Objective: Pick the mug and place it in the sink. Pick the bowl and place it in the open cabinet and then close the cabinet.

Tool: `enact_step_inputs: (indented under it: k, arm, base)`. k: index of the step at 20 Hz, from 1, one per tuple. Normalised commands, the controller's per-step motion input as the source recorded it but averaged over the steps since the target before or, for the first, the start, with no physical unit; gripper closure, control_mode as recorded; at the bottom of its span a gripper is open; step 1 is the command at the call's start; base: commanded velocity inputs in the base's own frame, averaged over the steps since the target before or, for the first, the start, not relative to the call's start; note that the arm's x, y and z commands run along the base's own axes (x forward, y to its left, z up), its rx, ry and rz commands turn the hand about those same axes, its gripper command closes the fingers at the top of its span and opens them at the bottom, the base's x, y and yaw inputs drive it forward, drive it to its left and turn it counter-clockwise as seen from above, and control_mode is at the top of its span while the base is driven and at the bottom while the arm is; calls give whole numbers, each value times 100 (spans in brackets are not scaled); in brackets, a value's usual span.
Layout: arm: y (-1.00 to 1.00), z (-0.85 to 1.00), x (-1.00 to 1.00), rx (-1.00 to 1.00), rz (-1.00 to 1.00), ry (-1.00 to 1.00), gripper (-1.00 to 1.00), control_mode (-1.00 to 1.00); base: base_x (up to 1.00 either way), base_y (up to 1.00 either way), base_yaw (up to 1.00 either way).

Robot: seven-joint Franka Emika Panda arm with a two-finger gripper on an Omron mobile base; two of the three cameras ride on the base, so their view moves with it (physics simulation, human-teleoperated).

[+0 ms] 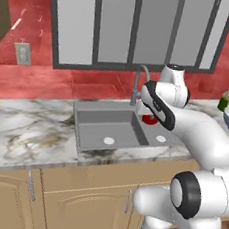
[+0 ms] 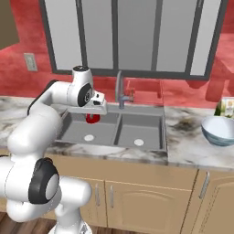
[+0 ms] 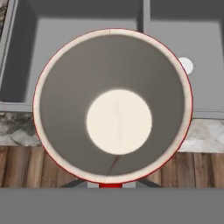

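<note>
Item: mug (image 3: 117, 120), red, no legible markings, clenched in my gripper (image 2: 93, 117) above the sink (image 2: 151, 132), open basin room around it, bowl (image 2: 219, 129) at three o'clock.

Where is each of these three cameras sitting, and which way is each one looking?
Left base view: behind the arm on its left, facing forward and down at the wide grey double-basin sink; white arm at lower right.
Right base view: behind on the right, facing the same sink; arm at lower left.
Hand view: on the hand, looking into the small glossy red mug with a white inside, sink beneath.
Shared: both base views show the sink, the mug under the end effector, and the white patterned bowl.
</note>
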Motion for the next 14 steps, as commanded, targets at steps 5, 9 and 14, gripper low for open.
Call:
enact_step_inputs:
  k: [5,9,14]
  arm:
    - [0,0,0,0,0,0,100,100]
    - [0,0,0,0,0,0,100,100]
    - [0,0,0,0,0,0,100,100]
  base:
    - [11,-43,0]
    - [5,-57,0]
    - [10,-46,0]
